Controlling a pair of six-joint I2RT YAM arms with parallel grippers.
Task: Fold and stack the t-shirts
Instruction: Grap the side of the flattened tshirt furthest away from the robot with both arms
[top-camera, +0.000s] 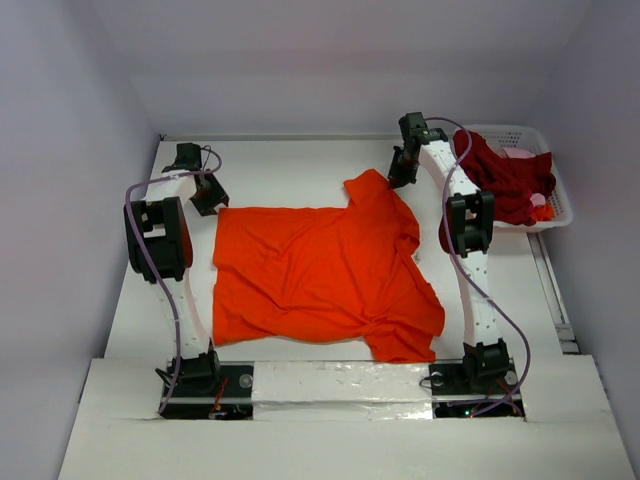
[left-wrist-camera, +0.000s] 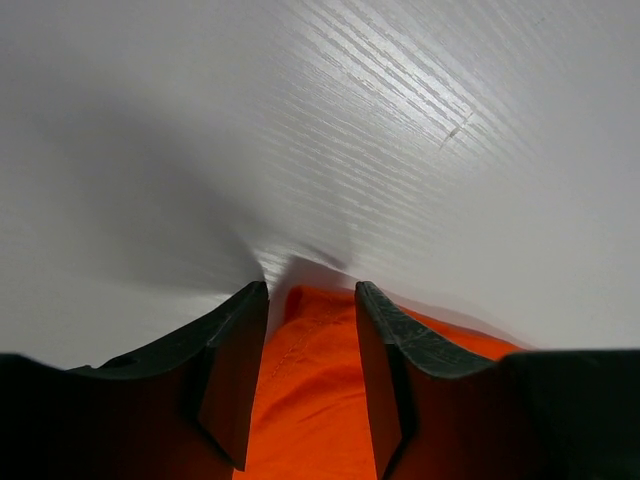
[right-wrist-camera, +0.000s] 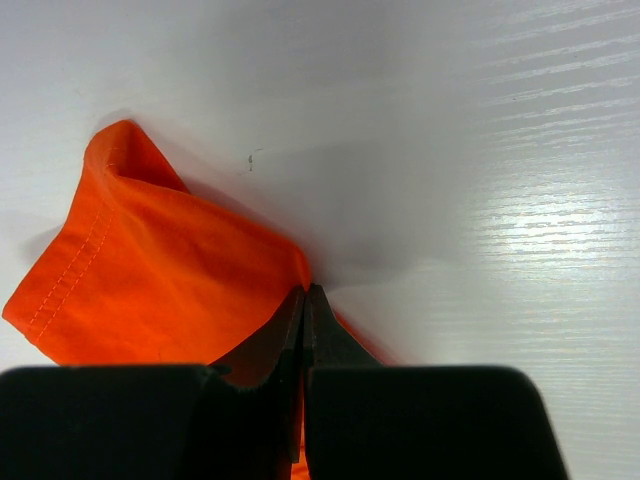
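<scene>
The bright orange-red t-shirt (top-camera: 320, 270) lies spread and wrinkled in the middle of the table. My left gripper (top-camera: 208, 196) is at its far left corner. In the left wrist view my left gripper (left-wrist-camera: 311, 290) is open, with the shirt's hemmed edge (left-wrist-camera: 310, 400) between the fingers. My right gripper (top-camera: 400, 176) is at the far right sleeve. In the right wrist view my right gripper (right-wrist-camera: 305, 290) is shut on the shirt's cloth (right-wrist-camera: 160, 270). The dark crimson t-shirt (top-camera: 505, 180) lies bunched in the basket, with pink cloth (top-camera: 520, 153) behind it.
The white lattice basket (top-camera: 563, 195) stands at the back right, close to my right arm. White walls close in the table on the left, back and right. The arm bases sit at the near edge, with taped white board in front.
</scene>
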